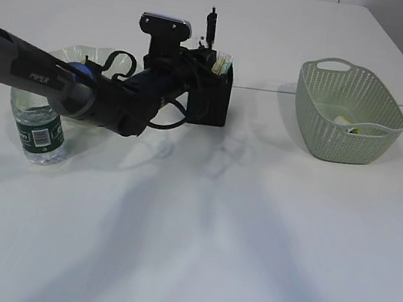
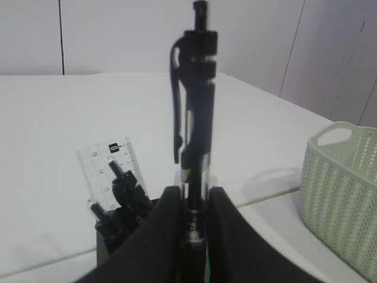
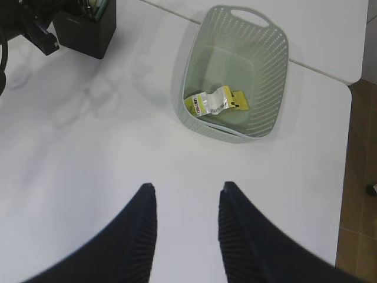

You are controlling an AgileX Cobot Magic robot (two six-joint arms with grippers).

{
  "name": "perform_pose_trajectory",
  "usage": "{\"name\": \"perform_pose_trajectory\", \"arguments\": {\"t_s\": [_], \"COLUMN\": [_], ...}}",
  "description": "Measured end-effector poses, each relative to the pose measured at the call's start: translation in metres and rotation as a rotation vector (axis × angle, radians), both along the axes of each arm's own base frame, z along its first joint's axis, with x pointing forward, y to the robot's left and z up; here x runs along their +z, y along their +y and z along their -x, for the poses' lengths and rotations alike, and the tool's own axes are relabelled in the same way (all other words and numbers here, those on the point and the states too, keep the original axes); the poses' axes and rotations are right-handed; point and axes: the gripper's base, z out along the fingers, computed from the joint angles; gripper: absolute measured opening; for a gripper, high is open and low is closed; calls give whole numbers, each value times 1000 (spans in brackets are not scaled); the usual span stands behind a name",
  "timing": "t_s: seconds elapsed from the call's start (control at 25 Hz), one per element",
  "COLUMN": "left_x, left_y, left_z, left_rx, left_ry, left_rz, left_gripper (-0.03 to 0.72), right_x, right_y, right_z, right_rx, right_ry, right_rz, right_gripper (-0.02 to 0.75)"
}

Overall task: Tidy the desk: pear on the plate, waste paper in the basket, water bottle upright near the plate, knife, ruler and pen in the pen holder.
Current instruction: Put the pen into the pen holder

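My left gripper (image 2: 194,194) is shut on the black pen (image 2: 194,106), which it holds upright right at the black pen holder (image 1: 211,95); the pen's lower end is hidden by the fingers. The clear ruler (image 2: 109,165) stands in the pen holder (image 2: 109,244) with some dark handles; I cannot tell which of them is the knife. The water bottle (image 1: 38,126) stands upright in front of the green plate (image 1: 87,53), half hidden by my left arm. The pear is hidden. Waste paper (image 3: 215,101) lies in the basket (image 3: 235,35). My right gripper (image 3: 185,191) hangs open over bare desk (image 3: 118,153).
The basket (image 1: 348,112) stands at the right of the desk, about a hand's width from the pen holder. A seam crosses the desk (image 1: 251,227) behind the holder. The desk's right edge and wooden floor (image 3: 359,177) show in the right wrist view.
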Motion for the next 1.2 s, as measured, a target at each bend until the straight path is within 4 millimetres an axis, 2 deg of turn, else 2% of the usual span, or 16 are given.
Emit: {"name": "perform_pose_trajectory", "arguments": {"t_s": [1.2], "left_x": [-5], "left_y": [0], "left_z": [0], "left_rx": [-4], "left_ry": [10], "left_rz": [-8], "left_gripper": [77], "right_x": [-1], "right_y": [0], "right_z": [-1], "right_rx": [2], "right_ry": [2], "right_rz": [2], "right_gripper": [297]}}
